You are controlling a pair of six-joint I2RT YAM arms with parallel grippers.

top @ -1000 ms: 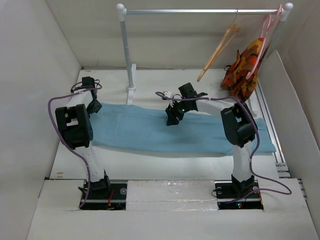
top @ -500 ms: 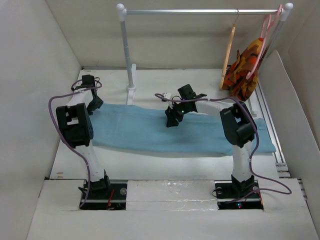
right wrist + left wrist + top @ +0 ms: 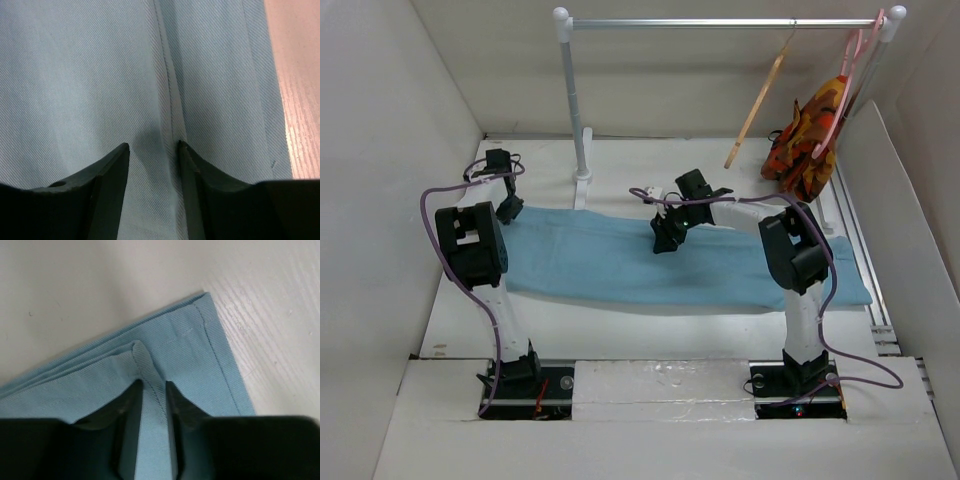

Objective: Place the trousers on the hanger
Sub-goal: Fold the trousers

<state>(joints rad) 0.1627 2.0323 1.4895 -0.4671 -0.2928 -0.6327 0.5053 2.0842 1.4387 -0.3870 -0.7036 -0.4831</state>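
Note:
The light blue trousers (image 3: 600, 262) lie flat across the table, legs running left to right. My left gripper (image 3: 510, 209) is at their far left corner. In the left wrist view it (image 3: 150, 386) is shut on a raised ridge of the cloth (image 3: 190, 345) near the hem. My right gripper (image 3: 665, 240) is over the far edge at mid-length. In the right wrist view it (image 3: 152, 146) is open, tips down on the cloth (image 3: 75, 75) astride a seam. The tan wooden hanger (image 3: 757, 100) hangs tilted from the rail, apart from both grippers.
A metal rail (image 3: 720, 22) on a white post (image 3: 576, 110) spans the back. A pink hanger (image 3: 850, 60) with an orange-red-yellow patterned garment (image 3: 808, 135) hangs at its right end. White walls close in the left, back and right sides.
The wooden hanger has been swinging on the rail: angled, then edge-on, now angled again. My left gripper has shifted slightly toward the back. The right gripper has hardly moved.

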